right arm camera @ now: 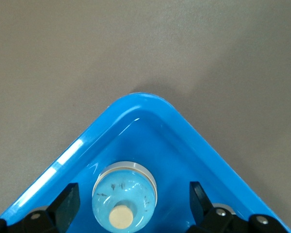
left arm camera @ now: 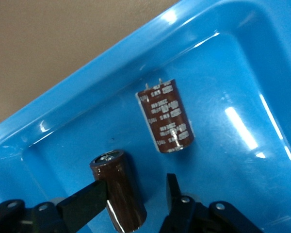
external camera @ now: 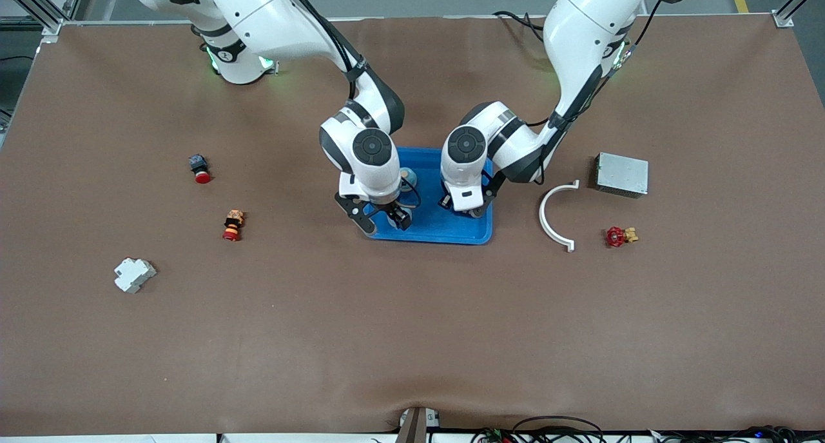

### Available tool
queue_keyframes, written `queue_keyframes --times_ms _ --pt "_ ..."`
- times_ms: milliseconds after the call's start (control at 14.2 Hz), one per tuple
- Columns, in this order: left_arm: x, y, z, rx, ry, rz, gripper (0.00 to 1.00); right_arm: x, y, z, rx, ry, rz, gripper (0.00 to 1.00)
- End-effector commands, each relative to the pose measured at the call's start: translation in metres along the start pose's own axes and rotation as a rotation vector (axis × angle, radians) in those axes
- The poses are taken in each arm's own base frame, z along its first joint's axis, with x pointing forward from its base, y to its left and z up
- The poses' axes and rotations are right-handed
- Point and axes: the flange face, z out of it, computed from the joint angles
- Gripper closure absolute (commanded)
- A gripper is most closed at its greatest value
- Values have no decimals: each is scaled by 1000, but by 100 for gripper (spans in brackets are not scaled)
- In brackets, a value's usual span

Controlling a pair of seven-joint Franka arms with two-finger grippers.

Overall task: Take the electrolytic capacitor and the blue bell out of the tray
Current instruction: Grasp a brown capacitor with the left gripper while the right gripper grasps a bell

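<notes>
Right gripper [right arm camera: 133,199]: it hangs over the corner of the blue tray [external camera: 438,227] at 7 o'clock in the front view. The bell [right arm camera: 124,196], pale blue with a cream button on top, stands upright in that corner, midway between the two fingers. The fingers are spread wide and stand clear of the bell on both sides. The gripper holds nothing.

Left gripper [left arm camera: 131,199]: it hangs over the tray at about 4 o'clock. A brown capacitor [left arm camera: 119,194] sits between its fingers. One finger meets the capacitor's side and the other stands apart from it, so the jaws are parted and the part is not clamped. It appears to rest on the tray floor, though its lower end is only just in frame. A second capacitor [left arm camera: 165,116], brown with white print, lies on its side on the tray floor nearby, close to the tray wall and not touching the first.

Table, working outward from the tray:
- A white curved piece [external camera: 570,244] lies near the tray at 3 o'clock.
- A red-handled valve [external camera: 619,236] lies at 4 o'clock.
- A grey metal box [external camera: 622,174] lies between 2 and 3 o'clock.
- An orange and red button [external camera: 232,226] lies at 9 o'clock.
- A black and red button [external camera: 200,169] lies well apart, nearer 10 o'clock.
- A white block [external camera: 134,275] lies at 8 o'clock, closest to the front camera.
</notes>
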Motion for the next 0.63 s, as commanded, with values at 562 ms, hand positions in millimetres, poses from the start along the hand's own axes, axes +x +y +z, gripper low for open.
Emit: queue_keyframes --times_ms 562 --pt "-4 -16 8 91 56 -42 42 -15 -9 27 20 14 44 0"
